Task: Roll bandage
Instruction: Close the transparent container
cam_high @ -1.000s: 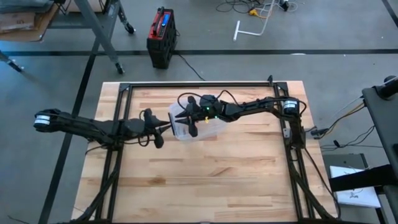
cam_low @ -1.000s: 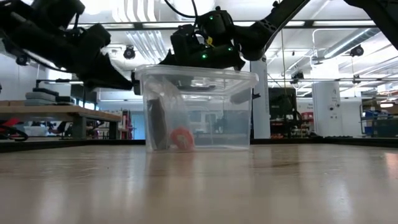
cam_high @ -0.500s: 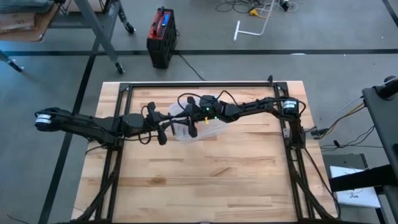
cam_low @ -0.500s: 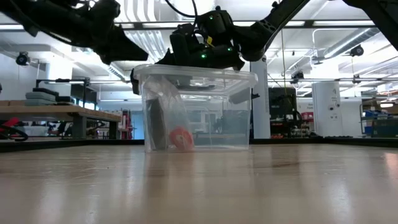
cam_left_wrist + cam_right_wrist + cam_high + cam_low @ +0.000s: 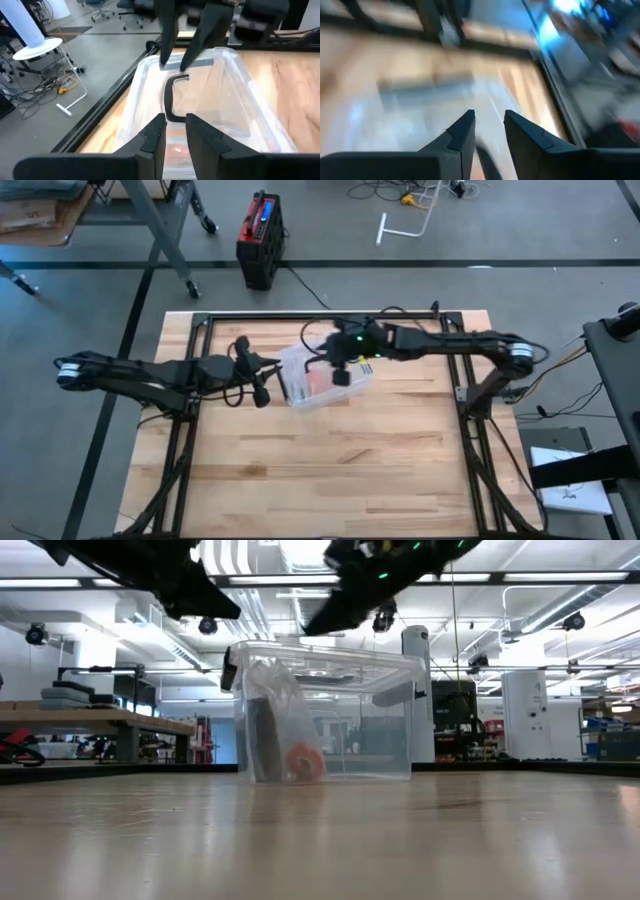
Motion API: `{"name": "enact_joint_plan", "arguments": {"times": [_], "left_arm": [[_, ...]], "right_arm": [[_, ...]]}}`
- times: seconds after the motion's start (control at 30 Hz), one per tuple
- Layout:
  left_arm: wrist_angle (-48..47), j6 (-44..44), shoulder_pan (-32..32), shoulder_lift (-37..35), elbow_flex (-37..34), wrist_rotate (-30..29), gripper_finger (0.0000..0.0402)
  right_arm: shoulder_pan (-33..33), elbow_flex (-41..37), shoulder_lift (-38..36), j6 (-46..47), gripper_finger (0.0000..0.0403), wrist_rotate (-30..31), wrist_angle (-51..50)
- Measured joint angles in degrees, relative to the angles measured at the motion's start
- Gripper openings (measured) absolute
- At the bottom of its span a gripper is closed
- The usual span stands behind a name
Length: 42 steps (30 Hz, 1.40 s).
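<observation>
A clear plastic bin (image 5: 326, 376) stands on the wooden table (image 5: 330, 470). An orange-red bandage roll (image 5: 303, 762) lies on the bin's floor, beside a dark curved piece (image 5: 171, 98) and some clear film. My left gripper (image 5: 272, 372) hovers above the bin's left end, with a narrow gap between its fingers and nothing in it. My right gripper (image 5: 336, 370) hangs above the bin's far rim and also shows from the left wrist (image 5: 174, 64). Its fingers are a little apart and empty. In the low view both grippers are clear above the bin (image 5: 320, 710).
A black frame of bars (image 5: 320, 316) runs round the table's far and side edges. Bare wood lies in front of the bin toward the near edge. A red and black box (image 5: 259, 238) stands on the floor beyond the table.
My right gripper has risen from the bin's rim and drawn back toward the table's right edge. My left gripper has risen. The bin has slid a little toward the right and turned slightly, and the roll went with it.
</observation>
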Motion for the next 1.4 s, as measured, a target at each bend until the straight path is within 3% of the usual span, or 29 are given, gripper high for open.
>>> {"name": "enact_joint_plan", "arguments": {"times": [0.23,0.33,0.5,0.7,0.9,1.07,1.2,1.4], "left_arm": [[2.08,0.54,0.59,4.84,-0.79,0.17,0.0059],[3.12,0.89,0.59,7.40,-0.47,2.02,0.0063],[-0.03,0.91,0.59,11.23,2.92,3.87,0.0075],[-11.86,-0.13,0.63,14.92,10.21,5.15,0.0082],[-9.60,3.45,2.93,19.39,14.00,7.06,0.0082],[-4.05,5.13,7.43,25.31,16.73,15.90,0.0082],[-2.75,7.78,9.56,31.15,19.87,18.58,0.0082],[-4.00,8.62,10.05,37.98,24.69,20.35,0.0082]], "right_arm": [[-0.28,-0.59,-12.22,-3.23,0.0111,21.96,-32.50],[-0.77,-2.88,-15.31,-0.58,0.0112,26.54,-39.58],[-1.79,-9.57,-17.94,3.10,0.0105,23.04,-40.42],[0.76,-14.10,-17.18,5.57,0.0091,16.31,-31.80],[3.75,-12.49,-17.28,5.61,0.0088,7.99,-21.35],[3.71,-12.15,-17.30,5.79,0.0096,9.62,-21.90],[3.47,-15.25,-17.32,6.79,0.0101,10.64,-21.83],[2.98,-25.00,-17.18,10.17,0.0100,11.69,-12.78]]}}
